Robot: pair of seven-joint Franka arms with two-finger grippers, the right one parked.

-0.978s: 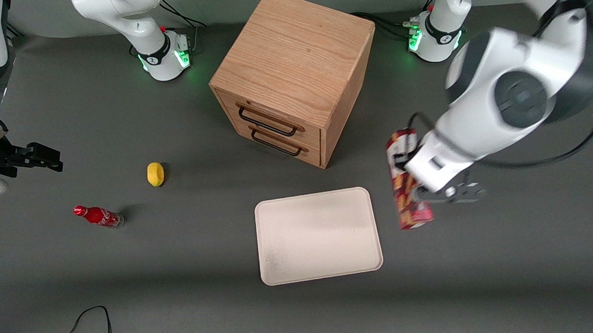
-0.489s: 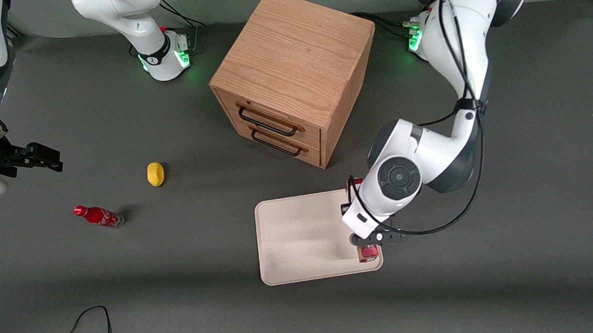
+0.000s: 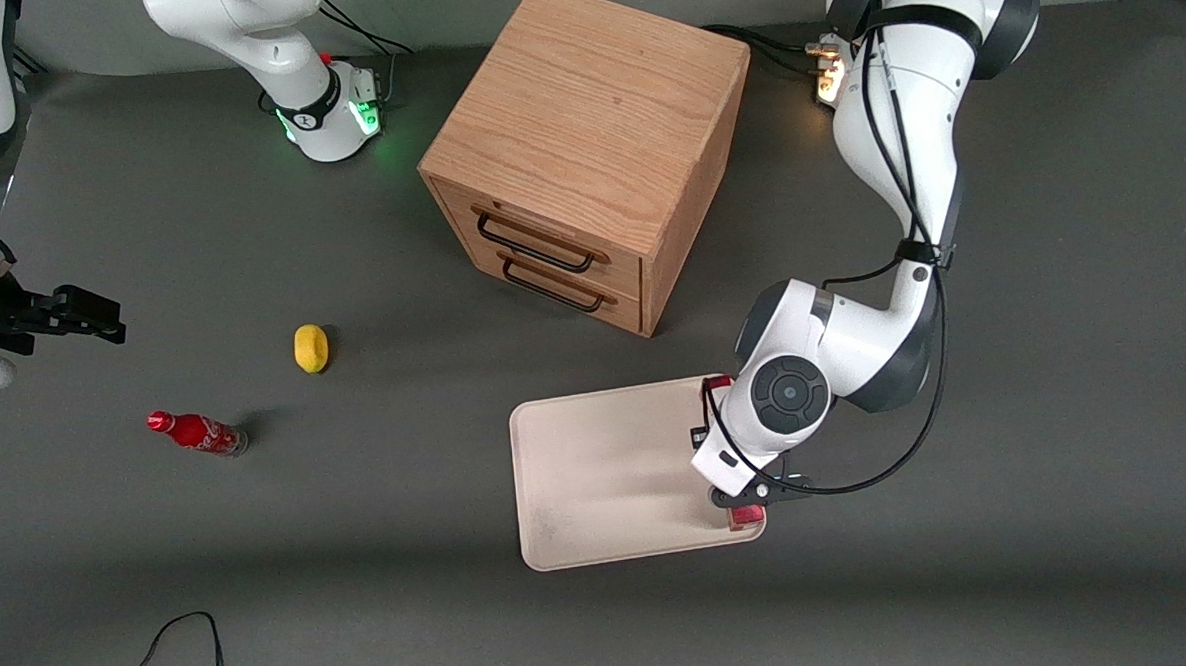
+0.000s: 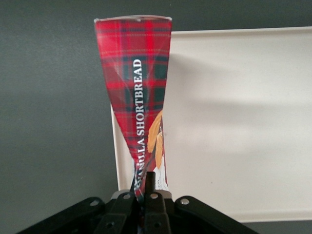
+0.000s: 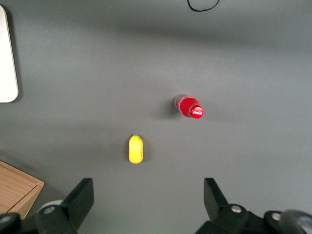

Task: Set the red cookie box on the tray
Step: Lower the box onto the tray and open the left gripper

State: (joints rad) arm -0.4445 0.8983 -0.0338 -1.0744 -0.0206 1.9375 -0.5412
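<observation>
Red cookie box (image 4: 139, 92): long, slim, red tartan carton lettered "SHORTBREAD", clamped between the gripper (image 4: 146, 195) jaws along the rim of the tray (image 3: 599, 473). Tray: cream-white, rectangular, flat on the tabletop.

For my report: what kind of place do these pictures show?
Probably a robot lab tabletop: a grey mat, a small wooden drawer cabinet, and props. The pincer, shut on the red cookie box, is over the tray.

Claw (image 3: 755, 493) with red cookie box (image 3: 747, 515) over tray (image 3: 599, 473)
</observation>
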